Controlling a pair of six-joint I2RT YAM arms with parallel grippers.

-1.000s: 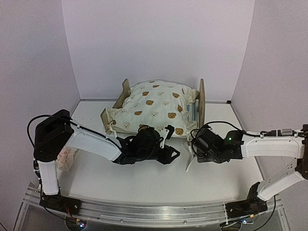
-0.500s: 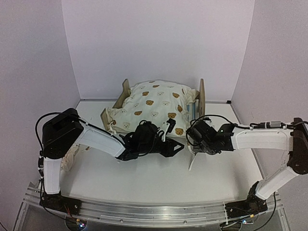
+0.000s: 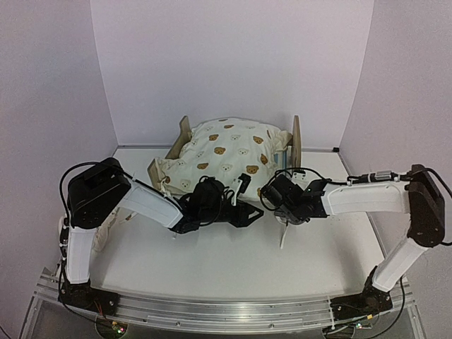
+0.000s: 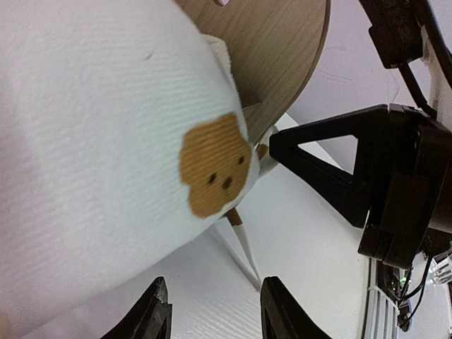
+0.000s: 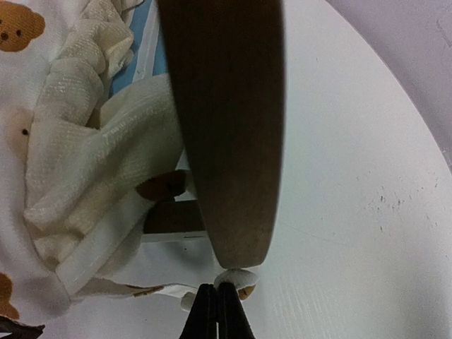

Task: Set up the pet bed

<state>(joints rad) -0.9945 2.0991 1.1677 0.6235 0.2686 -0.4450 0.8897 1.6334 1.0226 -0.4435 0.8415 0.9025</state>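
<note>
Both arms have crept inward; pet bed (image 3: 295,145) lies just beyond their tips; left claw (image 4: 212,321) half-open on nothing, right claw (image 5: 217,314) pinched shut under the headboard (image 5: 226,106); better tug the bear-print quilt (image 3: 226,152) flat gently, minding its tie (image 4: 244,247).

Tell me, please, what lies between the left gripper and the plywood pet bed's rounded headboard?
A corner of the cream bear-print quilt and its dangling tie hang between the left gripper and the headboard, in the left wrist view.
</note>
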